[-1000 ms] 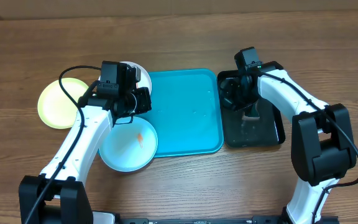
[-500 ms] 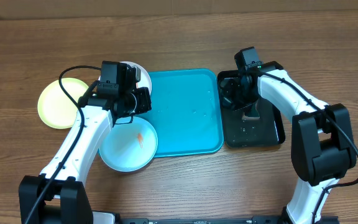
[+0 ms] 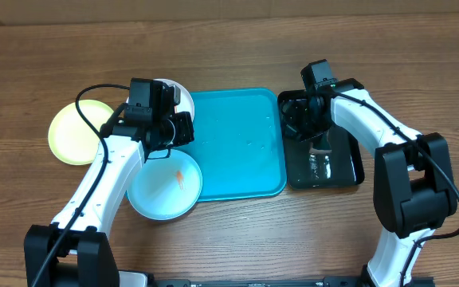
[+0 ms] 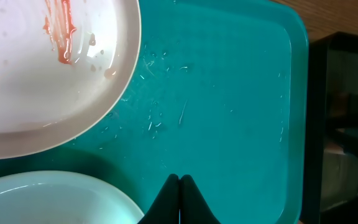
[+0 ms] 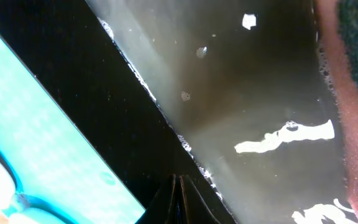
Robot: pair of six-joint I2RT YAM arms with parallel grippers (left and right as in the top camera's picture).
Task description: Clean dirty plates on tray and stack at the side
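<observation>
The turquoise tray (image 3: 241, 147) lies mid-table. The white plate (image 3: 183, 96), smeared orange in the left wrist view (image 4: 36, 81), overlaps the tray's far left corner and is mostly hidden by my left arm. The light blue plate (image 3: 162, 190) with an orange smear overlaps the tray's near left edge; it also shows in the left wrist view (image 4: 48, 199). The yellow-green plate (image 3: 72, 134) lies on the table to the left. My left gripper (image 3: 186, 131) (image 4: 180, 182) is shut and empty above the tray's left part, between the two plates. My right gripper (image 3: 295, 126) (image 5: 178, 182) is shut and empty over the black tray.
A glossy black tray (image 3: 325, 155) holding shallow water (image 5: 247, 93) sits right of the turquoise tray. A pink and green sponge (image 5: 348, 93) lies in its middle in the right wrist view. Bare wooden table (image 3: 237, 48) surrounds everything.
Neither arm has visibly moved. Only the glints on the water in the black tray have shifted.
</observation>
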